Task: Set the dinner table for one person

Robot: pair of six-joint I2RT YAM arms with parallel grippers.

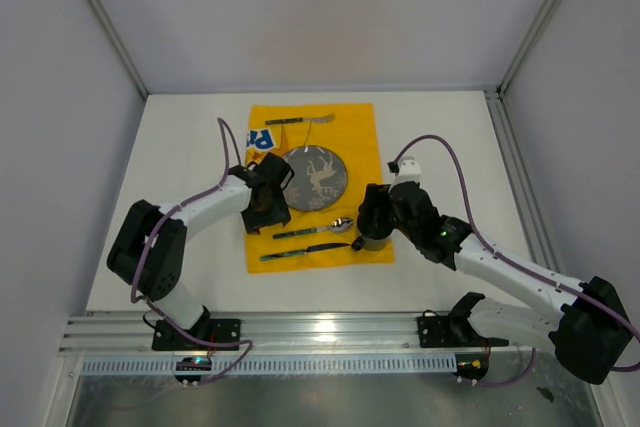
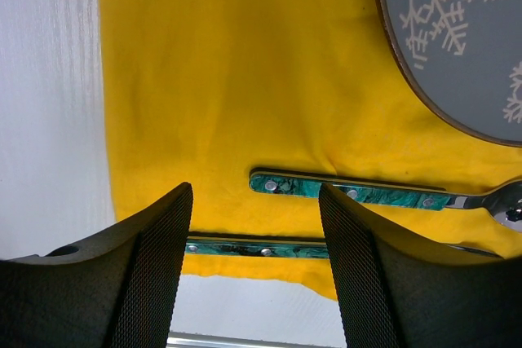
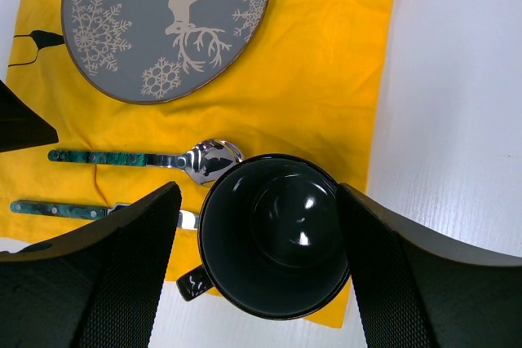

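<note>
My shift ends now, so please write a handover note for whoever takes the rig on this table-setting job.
Left gripper: open, empty, by the end of the spoon's handle at the yellow cloth's near left.
Right gripper: jaws either side of the black mug; grip unclear.
Done: plate mid-cloth, spoon and knife on its near side, fork at the far edge, mug on the near right corner, all on the dinner table.
Left: probably free the mug, maybe bring the fork beside the plate.
</note>
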